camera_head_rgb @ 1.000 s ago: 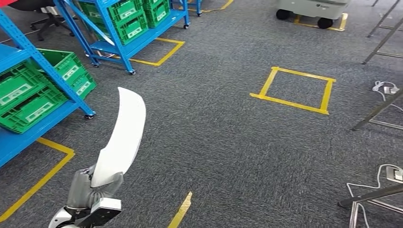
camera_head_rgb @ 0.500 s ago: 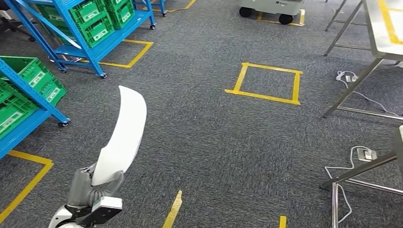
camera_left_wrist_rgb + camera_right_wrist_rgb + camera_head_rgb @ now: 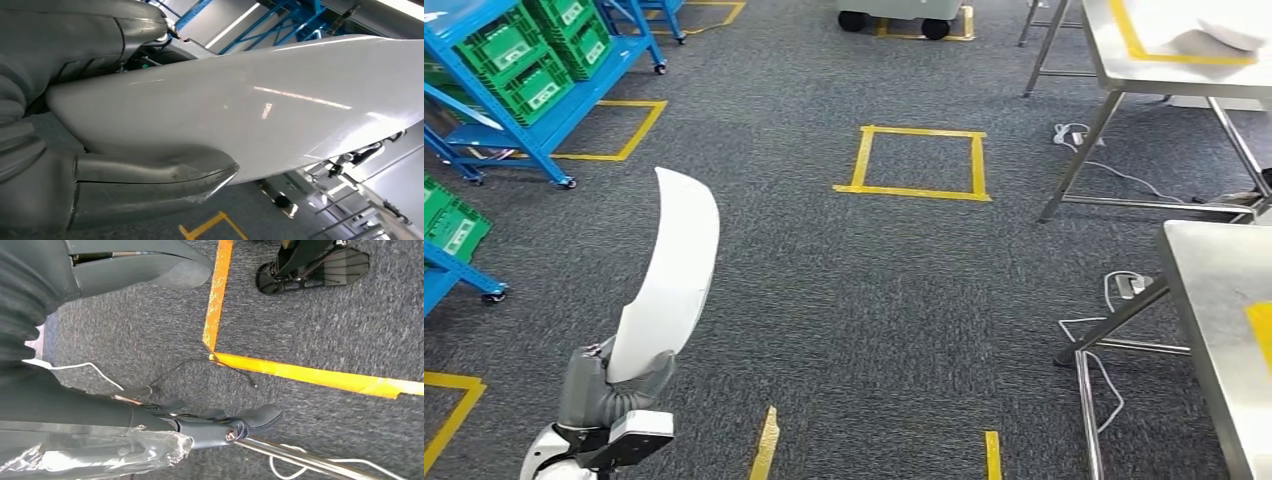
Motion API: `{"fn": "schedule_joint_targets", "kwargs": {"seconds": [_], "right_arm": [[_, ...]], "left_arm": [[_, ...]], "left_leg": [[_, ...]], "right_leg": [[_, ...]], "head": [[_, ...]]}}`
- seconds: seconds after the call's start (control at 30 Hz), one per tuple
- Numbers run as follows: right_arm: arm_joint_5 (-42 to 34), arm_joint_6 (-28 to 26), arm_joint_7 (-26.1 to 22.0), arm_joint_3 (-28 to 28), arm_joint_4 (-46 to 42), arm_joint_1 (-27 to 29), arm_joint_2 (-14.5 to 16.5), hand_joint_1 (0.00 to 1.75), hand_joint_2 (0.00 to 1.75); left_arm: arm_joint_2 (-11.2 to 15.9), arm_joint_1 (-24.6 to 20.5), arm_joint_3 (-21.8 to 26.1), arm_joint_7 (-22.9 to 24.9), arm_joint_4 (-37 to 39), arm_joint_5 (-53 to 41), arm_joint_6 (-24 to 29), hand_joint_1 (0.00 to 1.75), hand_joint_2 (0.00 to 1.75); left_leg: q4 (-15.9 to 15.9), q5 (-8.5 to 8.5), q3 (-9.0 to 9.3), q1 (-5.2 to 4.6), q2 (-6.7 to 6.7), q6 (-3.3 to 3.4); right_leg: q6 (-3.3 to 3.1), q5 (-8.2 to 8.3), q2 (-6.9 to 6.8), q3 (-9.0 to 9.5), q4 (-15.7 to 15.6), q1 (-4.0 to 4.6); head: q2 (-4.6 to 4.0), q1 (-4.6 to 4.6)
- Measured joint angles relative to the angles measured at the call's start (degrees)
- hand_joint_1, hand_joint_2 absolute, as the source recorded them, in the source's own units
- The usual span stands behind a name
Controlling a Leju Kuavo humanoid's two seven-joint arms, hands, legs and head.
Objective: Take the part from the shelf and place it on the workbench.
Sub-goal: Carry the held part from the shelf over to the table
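A long, curved white part [image 3: 674,270] stands upright at the lower left of the head view, its lower end gripped by my left hand [image 3: 614,390]. The left wrist view shows the glossy white part [image 3: 260,100] running across the picture, clamped between the grey thumb and the rest of my left hand [image 3: 75,150]. Steel workbenches stand on the right: one close by [image 3: 1214,290], and one farther back [image 3: 1124,70] with yellow tape and white parts [image 3: 1214,35] on it. My right hand [image 3: 60,405] hangs over the carpet with fingers and thumb apart, holding nothing.
Blue shelves [image 3: 534,110] with green crates [image 3: 519,60] stand at the left. A yellow taped square [image 3: 914,160] marks the grey carpet ahead. A wheeled cart [image 3: 894,15] is at the far end. Cables and a power strip [image 3: 1124,285] lie under the near workbench.
The whole picture has shifted left as the camera turned right: the shelves slid away and the workbenches came into view. My left hand still holds the white part the same way.
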Motion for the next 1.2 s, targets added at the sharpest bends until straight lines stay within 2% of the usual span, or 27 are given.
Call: {"fn": "schedule_joint_targets", "kwargs": {"seconds": [0.03,0.1,0.17,0.23,0.3,0.33,0.37,0.4,0.43,0.5,0.53,0.57,0.6,0.67,0.7,0.73,0.77,0.83,0.87,0.9,0.93,0.97,1.0,1.07,1.1,1.13,1.2], "right_arm": [[0.0,0.1,0.0,0.0,0.0,-0.1,0.0,0.0,1.75],[0.1,0.3,-0.1,0.0,0.0,-0.2,0.1,0.0,1.75],[0.1,0.6,-0.1,0.0,0.0,0.0,0.1,0.0,1.75],[0.1,0.8,-0.1,0.0,-0.1,0.0,0.0,0.0,1.75],[0.2,1.0,-0.2,0.0,-0.1,-0.2,0.0,0.0,1.75],[0.3,1.1,-0.3,0.0,-0.1,-0.3,0.0,0.0,1.75],[0.3,1.3,-0.3,0.0,-0.1,-0.3,0.0,0.0,1.75],[0.4,1.4,-0.4,0.0,-0.1,-0.2,0.0,0.0,1.75],[0.5,1.6,-0.5,0.0,-0.1,-0.2,-0.1,0.0,1.75],[0.6,1.9,-0.7,0.0,-0.1,-0.2,-0.2,0.0,1.75],[0.6,1.9,-0.7,0.0,-0.1,-0.3,-0.3,0.0,1.75],[0.6,2.0,-0.7,0.0,-0.1,-0.3,-0.3,0.0,1.75],[0.6,2.0,-0.7,0.0,-0.1,-0.4,-0.3,0.0,1.75],[0.6,2.0,-0.7,0.0,-0.1,-0.4,-0.3,0.0,1.75],[0.6,2.1,-0.7,0.0,-0.1,-0.4,-0.3,0.0,1.75],[0.6,2.2,-0.8,0.0,-0.1,-0.3,-0.3,0.0,1.75],[0.7,2.4,-0.9,0.0,-0.1,-0.3,-0.3,0.0,1.75],[0.7,2.8,-1.0,0.0,-0.1,-0.4,-0.4,0.0,1.75],[0.7,2.8,-1.0,0.0,-0.1,-0.4,-0.4,0.0,1.75],[0.7,2.8,-1.0,0.0,-0.1,-0.4,-0.4,0.0,1.75],[0.7,2.8,-1.0,0.0,-0.1,-0.4,-0.4,0.0,1.75],[0.7,2.8,-1.0,0.0,-0.1,-0.3,-0.4,0.0,1.75],[0.8,2.8,-1.0,0.0,-0.1,-0.3,-0.4,0.0,1.75],[0.8,2.8,-1.0,0.0,-0.1,-0.3,-0.3,0.0,1.75],[0.8,2.9,-1.0,0.0,-0.1,-0.4,-0.3,0.0,1.75],[0.8,2.9,-1.0,0.0,-0.1,-0.4,-0.3,0.0,1.75],[0.8,2.9,-1.1,0.0,-0.1,-0.3,-0.3,0.0,1.75]], "left_arm": [[0.0,-0.2,0.2,0.0,0.0,0.1,-0.2,1.69,1.75],[-0.1,-0.7,0.4,0.0,0.1,0.1,-0.5,1.69,1.75],[-0.3,-1.1,0.5,0.1,0.2,0.0,-0.7,1.69,1.75],[-0.6,-1.4,0.6,0.1,0.4,0.0,-0.9,1.69,1.75],[-0.8,-1.5,0.8,0.1,0.6,0.0,-1.3,1.69,1.75],[-0.9,-1.6,1.0,0.1,0.8,0.0,-1.5,1.69,1.75],[-0.9,-1.7,1.2,0.1,1.1,0.1,-1.9,1.69,1.75],[-1.0,-1.9,1.5,0.1,1.3,0.0,-2.2,1.69,1.75],[-1.1,-2.2,1.7,0.0,1.5,0.0,-2.6,1.69,1.75],[-1.3,-2.7,2.1,-0.2,1.8,0.0,-3.1,1.69,1.75],[-1.3,-2.8,2.2,-0.3,1.9,0.0,-3.2,1.69,1.75],[-1.3,-2.9,2.2,-0.3,1.9,0.0,-3.3,1.69,1.75],[-1.4,-3.0,2.3,-0.4,1.9,0.0,-3.3,1.69,1.75],[-1.4,-3.0,2.3,-0.4,1.9,-0.1,-3.3,1.69,1.75],[-1.4,-3.1,2.4,-0.5,1.9,-0.1,-3.3,1.69,1.75],[-1.5,-3.4,2.7,-0.6,2.0,-0.5,-3.4,1.69,1.75],[-1.5,-3.6,2.9,-0.7,2.0,-1.1,-3.4,1.69,1.75],[-1.7,-4.0,3.3,-0.8,2.2,-2.5,-3.4,1.69,1.75],[-1.7,-4.0,3.3,-0.8,2.4,-2.8,-3.3,1.69,1.75],[-1.7,-4.0,3.4,-0.8,2.5,-3.0,-3.3,1.69,1.75],[-1.7,-4.0,3.4,-0.8,2.7,-3.1,-3.2,1.69,1.75],[-1.7,-4.0,3.4,-0.8,2.8,-3.2,-3.2,1.69,1.75],[-1.7,-4.0,3.4,-0.8,2.8,-3.2,-3.2,1.69,1.75],[-1.6,-4.1,3.5,-0.8,2.9,-3.3,-3.2,1.69,1.75],[-1.6,-4.1,3.5,-0.8,2.9,-3.3,-3.2,1.69,1.75],[-1.7,-4.2,3.6,-0.8,2.9,-3.3,-3.2,1.69,1.75],[-1.7,-4.4,3.6,-0.8,2.9,-3.3,-3.2,1.69,1.75]], "left_leg": [[-3.0,1.27,1.29,-0.09,-1.12,0.49],[-5.7,1.52,2.27,-0.29,-2.26,1.14],[-6.8,1.62,2.51,-0.25,-1.22,1.17],[-7.8,2.05,2.83,0.07,0.02,1.16],[-8.1,2.19,2.98,0.17,1.48,1.24],[-8.1,2.17,2.96,0.15,2.27,1.25],[-8.0,2.14,2.96,0.13,3.03,1.22],[-8.0,2.09,2.97,0.14,3.72,1.15],[-8.0,2.01,3.02,0.16,4.34,1.03],[-7.9,1.75,3.29,0.19,5.46,0.59],[-7.9,1.63,3.41,0.19,5.87,0.35],[-7.8,1.54,3.51,0.17,6.14,0.16],[-7.8,1.5,3.55,0.14,6.27,0.04],[-7.8,1.47,3.5,0.07,6.34,-0.04],[-7.7,1.4,3.48,-0.02,6.63,-0.29],[-7.2,0.83,3.36,0.03,6.29,-0.78],[-5.8,-0.3,2.86,0.08,5.55,-1.28],[0.5,-4.13,0.24,0.33,3.29,-1.96],[4.5,-5.89,-1.69,0.33,2.62,-1.94],[7.7,-6.86,-3.32,0.32,2.32,-1.86],[9.2,-6.7,-4.25,0.3,2.2,-1.71],[8.5,-5.37,-4.19,0.27,2.06,-1.44],[5.8,-3.13,-3.18,0.19,1.71,-1.07],[-1.2,1.12,-0.44,0.03,-0.53,-0.06],[-3.8,2.1,0.6,-0.06,-1.6,0.31],[-5.2,2.2,1.07,-0.12,-2.31,0.56],[-6.3,1.85,1.42,-0.07,-1.8,0.72]], "right_leg": [[0.18,0.09,0.59,-0.14,0.1,-0.03],[0.79,0.43,1.55,-0.8,0.2,-0.26],[1.42,0.65,1.96,-1.49,0.2,-0.43],[1.97,-0.81,0.05,-2.86,2.5,-0.35],[2.56,-4.23,-2.59,-6.01,8.9,-0.5],[2.89,-5.75,-3.23,-7.79,12.6,-0.71],[3.19,-6.48,-3.59,-9.01,15.2,-0.91],[3.46,-6.18,-3.84,-9.2,15.8,-1.12],[3.67,-4.92,-4.11,-8.22,14.2,-1.33],[3.88,-1.73,-5.65,-3.82,6.4,-1.52],[3.86,-0.95,-6.64,-1.94,3.1,-1.47],[3.82,-0.75,-7.52,-0.76,1.0,-1.37],[3.76,-1.05,-8.12,-0.35,0.2,-1.25],[3.63,-1.07,-8.19,-0.36,0.3,-1.2],[3.25,-0.96,-7.89,-0.38,0.4,-1.15],[2.59,-0.73,-7.18,-0.41,0.3,-1.16],[1.85,-0.47,-6.33,-0.44,0.2,-1.17],[0.66,-0.13,-4.41,-0.53,0.1,-1.15],[0.47,-0.13,-3.76,-0.55,0.1,-1.04],[0.36,-0.15,-3.07,-0.54,0.1,-0.9],[0.3,-0.15,-2.35,-0.51,0.1,-0.76],[0.28,-0.16,-1.62,-0.44,0.1,-0.62],[0.27,-0.17,-0.88,-0.32,0.1,-0.5],[0.35,-0.17,0.46,-0.28,0.2,-0.37],[0.5,-0.13,1.01,-0.46,0.3,-0.4],[0.72,-0.06,1.48,-0.78,0.4,-0.48],[1.4,0.2,2.24,-1.38,0.4,-0.64]], "head": [[0.0,0.01],[0.0,-0.13],[0.0,-0.31],[0.0,0.0],[0.0,0.3],[0.0,0.37],[0.0,0.36],[0.0,0.38],[0.0,0.4],[0.0,0.41],[0.0,0.41],[0.0,0.42],[0.0,0.43],[0.0,0.44],[0.0,0.42],[0.0,0.36],[0.0,0.28],[0.0,0.08],[0.0,0.04],[0.0,0.01],[0.0,0.02],[0.0,0.02],[0.0,0.02],[0.0,0.07],[0.0,0.04],[0.0,-0.02],[0.0,-0.18]]}}
